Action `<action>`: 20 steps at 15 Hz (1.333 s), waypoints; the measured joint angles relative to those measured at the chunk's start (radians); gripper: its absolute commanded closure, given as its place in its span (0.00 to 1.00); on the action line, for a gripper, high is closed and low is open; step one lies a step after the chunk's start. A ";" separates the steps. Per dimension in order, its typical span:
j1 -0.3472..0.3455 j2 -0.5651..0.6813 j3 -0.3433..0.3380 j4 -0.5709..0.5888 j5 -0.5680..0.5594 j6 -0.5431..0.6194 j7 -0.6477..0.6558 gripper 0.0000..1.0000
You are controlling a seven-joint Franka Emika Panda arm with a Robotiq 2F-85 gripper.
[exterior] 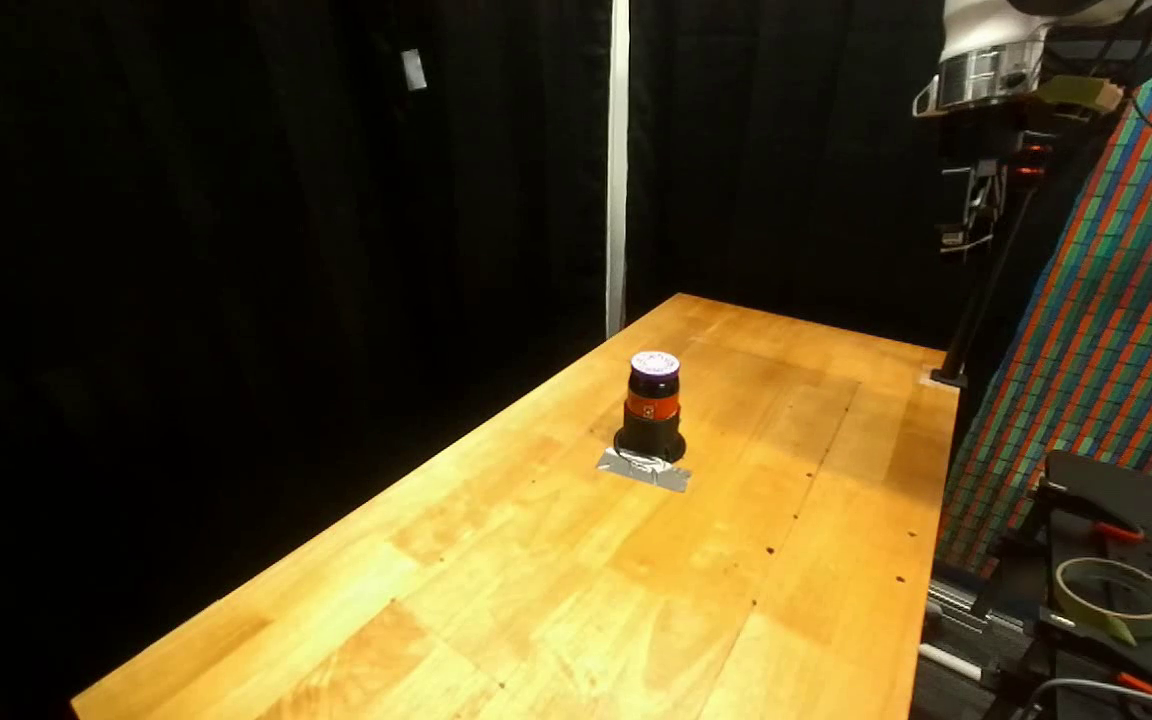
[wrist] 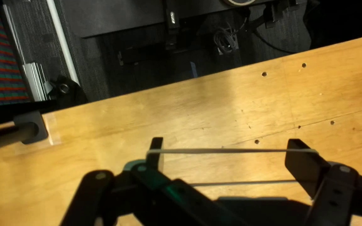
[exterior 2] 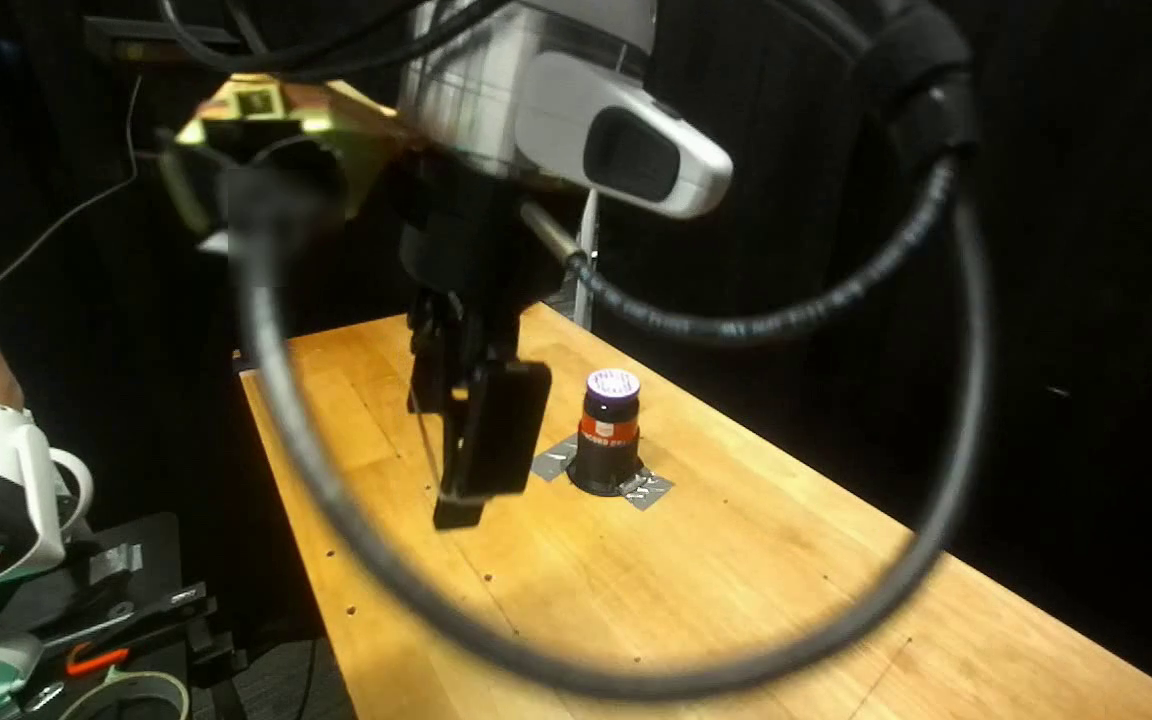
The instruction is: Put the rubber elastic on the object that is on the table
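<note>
The object (exterior: 651,408) is a small dark upright cylinder with an orange-red band and a white-topped purple lid. It stands on the wooden table (exterior: 576,610), and it also shows in an exterior view (exterior 2: 608,432). Grey tape holds its base. My gripper (wrist: 226,158) is open, fingers wide apart. The rubber elastic (wrist: 222,151) is stretched around the outside of both fingers, two strands crossing the gap. My gripper hangs above the table, apart from the object, in both exterior views (exterior: 971,215) (exterior 2: 466,440). The object is out of the wrist view.
A dark post (exterior: 949,378) is fixed at the table's far corner. A black side table (exterior: 1126,500) with a tape roll (exterior: 1114,597) and clamps stands beside the long edge. Thick cable (exterior 2: 376,560) loops from the arm. Black curtains hang behind.
</note>
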 measured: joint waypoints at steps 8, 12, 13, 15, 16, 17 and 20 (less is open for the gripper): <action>0.172 0.273 0.223 0.276 0.026 0.060 0.157 0.00; 0.217 0.462 0.259 0.418 0.025 0.277 0.194 0.00; 0.222 0.506 0.259 0.447 0.020 0.337 0.194 0.00; 0.225 0.590 0.255 0.499 -0.008 0.454 0.196 0.00; 0.225 0.629 0.249 0.523 -0.027 0.500 0.198 0.00; 0.225 0.666 0.240 0.546 -0.044 0.538 0.198 0.00; 0.227 0.763 0.206 0.613 -0.085 0.606 0.202 0.00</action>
